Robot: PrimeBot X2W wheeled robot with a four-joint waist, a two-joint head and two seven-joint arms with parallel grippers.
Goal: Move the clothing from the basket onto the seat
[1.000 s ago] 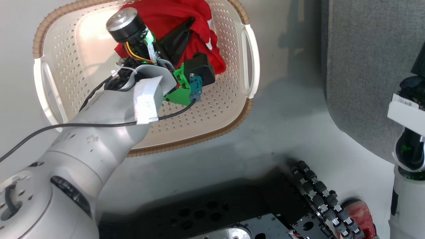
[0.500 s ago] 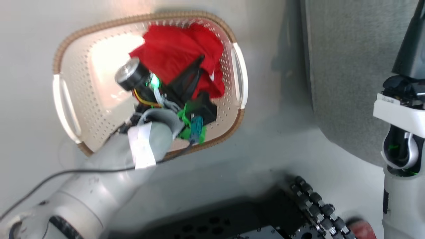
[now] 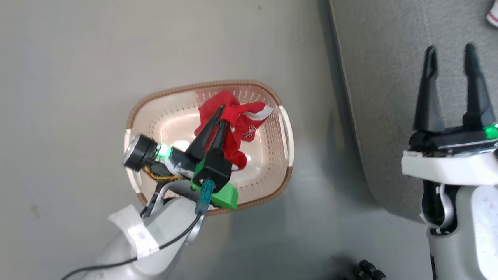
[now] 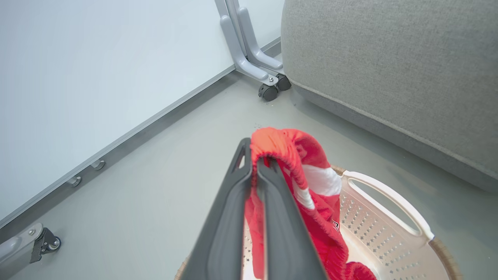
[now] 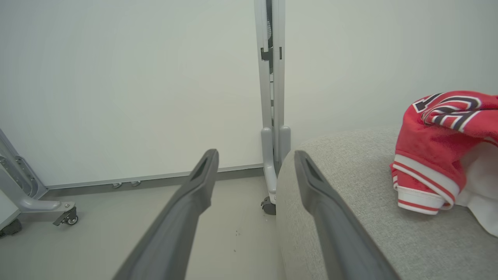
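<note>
The basket (image 3: 268,155) is cream-white with a dotted pattern of perforations and a brown woven-look rim, and the garment at the basket (image 3: 244,123) is bright red with white bands and a small white print. The seat (image 3: 389,77) is a speckled grey weave, and the garment on the seat (image 5: 424,155) is red with white-and-red striped trim, dark-and-white lettering and a white part. The left gripper (image 3: 221,110) and the right gripper (image 3: 449,49) have dark grey fingers, and the floor (image 3: 78,77) is pale grey.
</note>
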